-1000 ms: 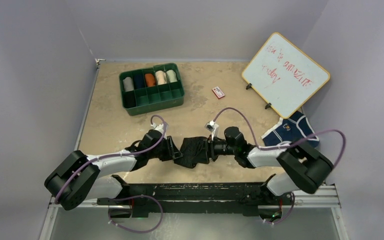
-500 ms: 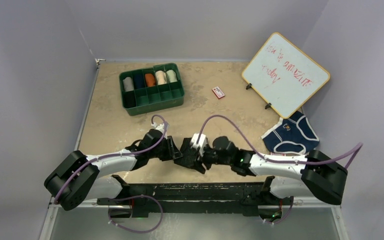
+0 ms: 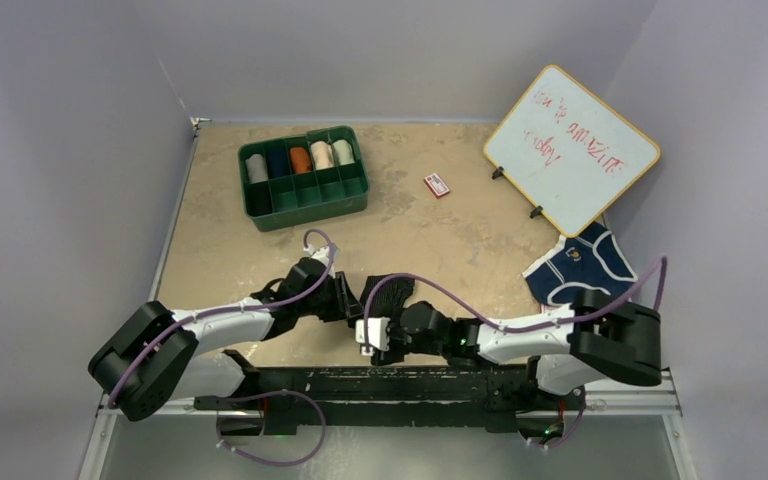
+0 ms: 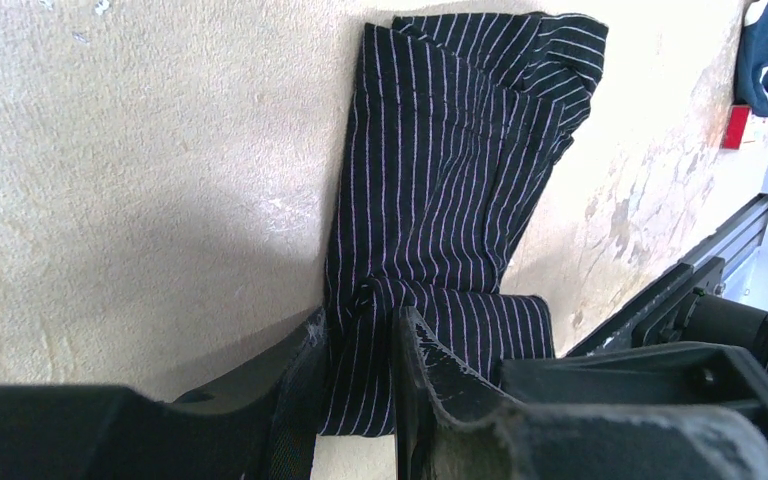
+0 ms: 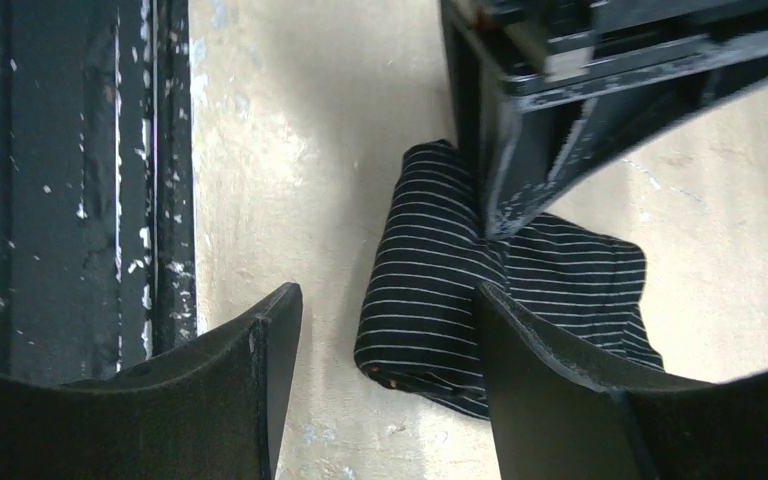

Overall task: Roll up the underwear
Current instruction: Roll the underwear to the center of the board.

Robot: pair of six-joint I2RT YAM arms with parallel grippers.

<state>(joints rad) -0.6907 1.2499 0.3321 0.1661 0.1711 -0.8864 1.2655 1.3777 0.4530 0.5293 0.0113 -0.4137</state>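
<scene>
We judge the black ribbed cloth briefs to be light, limp and a little clingy. They will sag and unroll unless pinned, so a pinch through the doubled-up layers at an end would hold best, not a single loose edge. They lie on the sandy mottled tabletop, close to its near edge, between the two arms and mostly hidden by them from above. The left gripper is clenched on one bunched, narrow end. From there the long axis runs straight away from its fingers, ribs along the length, to a wider end that is folded over. The right gripper is spread wide and grasps nothing, its jaws straddling a thick folded edge. The navy white-trimmed briefs lie well apart at the right.
</scene>
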